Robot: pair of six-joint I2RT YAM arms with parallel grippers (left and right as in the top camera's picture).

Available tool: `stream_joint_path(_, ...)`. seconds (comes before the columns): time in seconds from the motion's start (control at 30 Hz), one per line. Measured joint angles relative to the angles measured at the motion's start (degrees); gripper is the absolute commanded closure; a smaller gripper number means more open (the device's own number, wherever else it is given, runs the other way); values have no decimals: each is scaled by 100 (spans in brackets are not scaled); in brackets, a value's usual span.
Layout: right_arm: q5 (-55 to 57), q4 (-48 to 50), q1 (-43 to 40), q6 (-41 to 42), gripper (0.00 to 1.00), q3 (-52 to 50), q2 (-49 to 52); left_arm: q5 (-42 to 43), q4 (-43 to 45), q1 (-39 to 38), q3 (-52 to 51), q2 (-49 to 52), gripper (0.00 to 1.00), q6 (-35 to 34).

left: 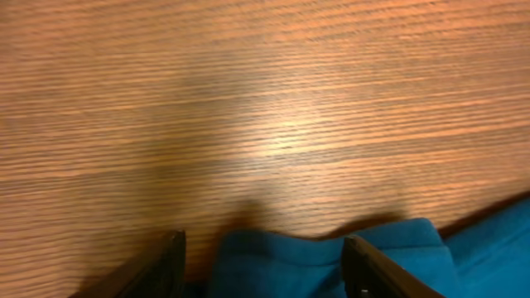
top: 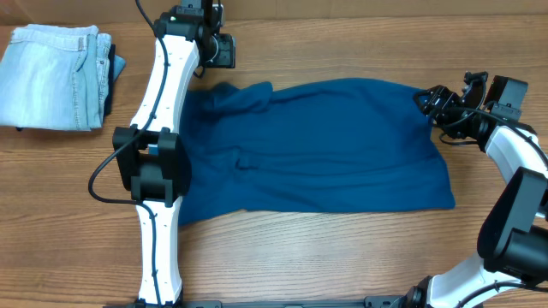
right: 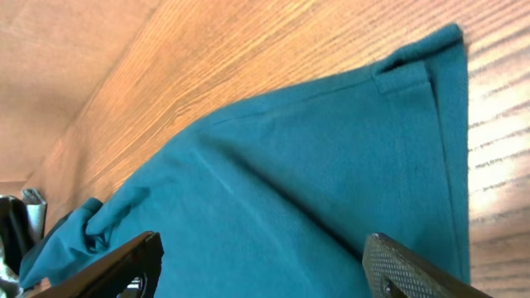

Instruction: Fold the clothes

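Observation:
The clothes, a deep teal-blue shirt (top: 342,145), lie spread flat across the middle of the wooden table, with a bunched corner at the upper left (top: 224,96). My left gripper (top: 219,56) hovers at that far left corner. In the left wrist view it (left: 265,252) is open, with a fold of the shirt (left: 281,265) lying loose between the fingers (left: 170,266). My right gripper (top: 431,103) is at the shirt's upper right edge. In the right wrist view it (right: 261,252) is open over the flat fabric (right: 315,165), gripping nothing.
Folded pale blue jeans (top: 56,77) lie at the far left corner of the table. The left arm (top: 158,171) stretches over the shirt's left side and hides part of it. Bare wood (top: 325,257) runs along the front.

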Motion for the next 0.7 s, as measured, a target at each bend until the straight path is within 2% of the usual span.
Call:
stream_joint_path(0.07, -33, 4, 0, 2, 19, 0, 0, 155, -20, 0, -4, 59, 38, -2)
stream_joint_path(0.2, -63, -81, 0, -2, 20, 0, 0, 448, -472, -2, -9, 319, 50, -28)
stream_joint_path(0.37, -79, -133, 0, -7, 20, 0, 0, 483, -1010, 0, -81, 592, 47, -94)
stream_joint_path(0.57, -79, -210, 0, -9, 19, 0, 0, 339, -1141, 66, -79, 599, 51, -420)
stream_joint_path(0.7, -76, -269, 0, -11, 20, 0, 4, 308, -1390, 170, -81, 481, 50, -509)
